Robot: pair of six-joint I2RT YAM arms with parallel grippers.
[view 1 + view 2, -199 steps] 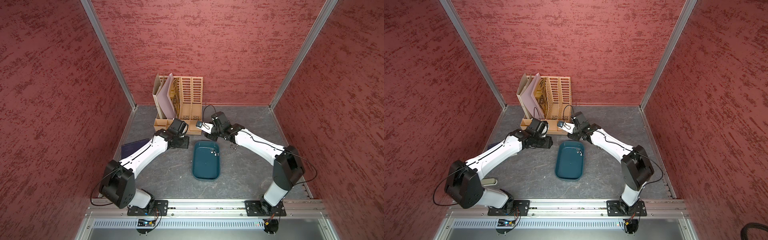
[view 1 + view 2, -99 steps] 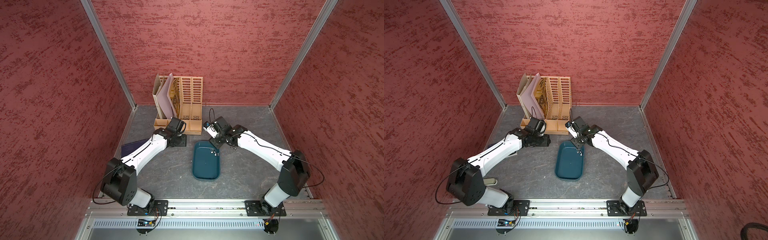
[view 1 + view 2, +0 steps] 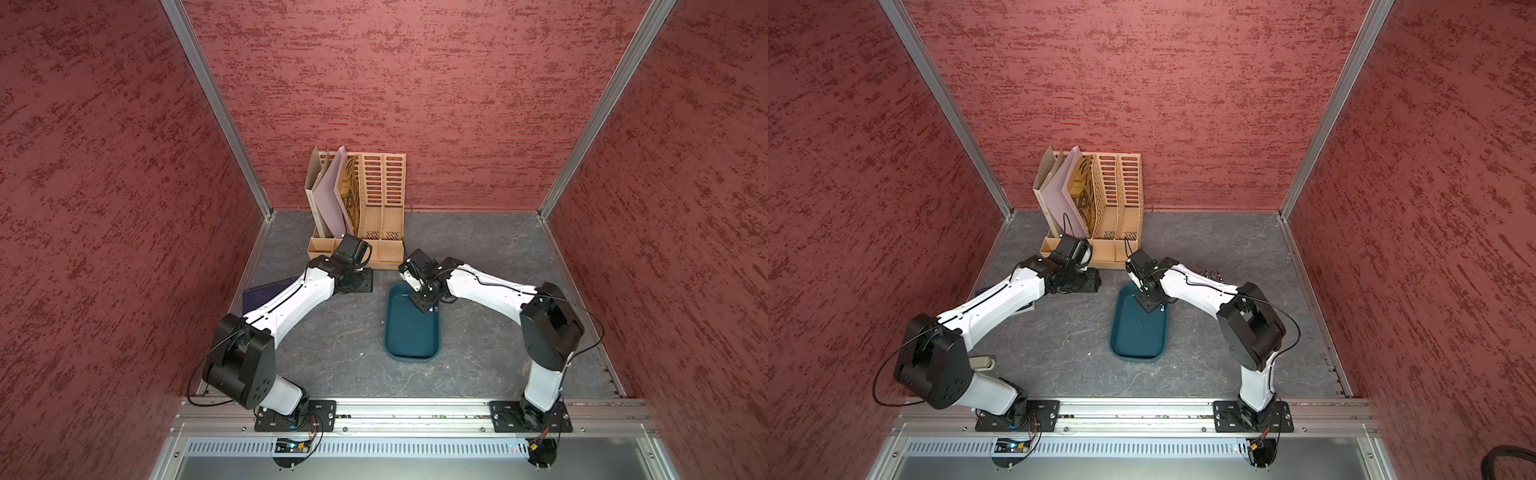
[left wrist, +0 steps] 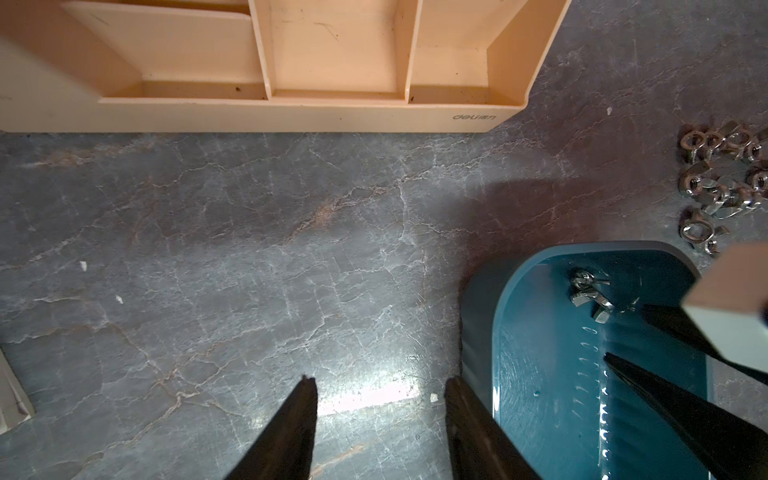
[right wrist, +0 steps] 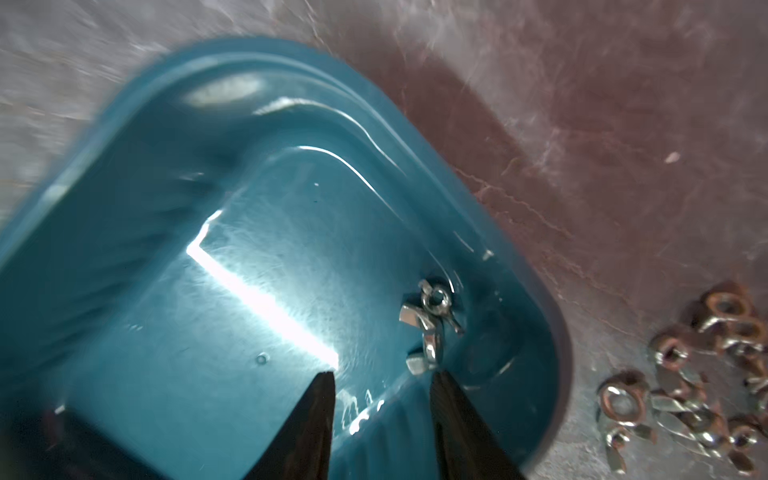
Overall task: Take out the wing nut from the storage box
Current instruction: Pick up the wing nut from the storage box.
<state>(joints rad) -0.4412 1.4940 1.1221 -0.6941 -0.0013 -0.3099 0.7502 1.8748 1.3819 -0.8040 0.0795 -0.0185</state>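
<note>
Hovering, jaws apart, the right gripper [image 5: 380,376] faces silvery wing nuts [image 5: 430,320] clustered in the teal storage box [image 5: 291,208].

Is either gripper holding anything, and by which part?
Nothing. The left gripper and right gripper are open and empty; the wing nuts lie in the tray and on the desk.

Storage box [image 3: 411,336]: dark teal
Wing nuts [image 5: 432,307]: silver
Desk [image 3: 332,332]: grey, pale marble veining
File organiser [image 3: 384,195]: beige, slotted
Walls [image 3: 415,83]: mottled red
</note>
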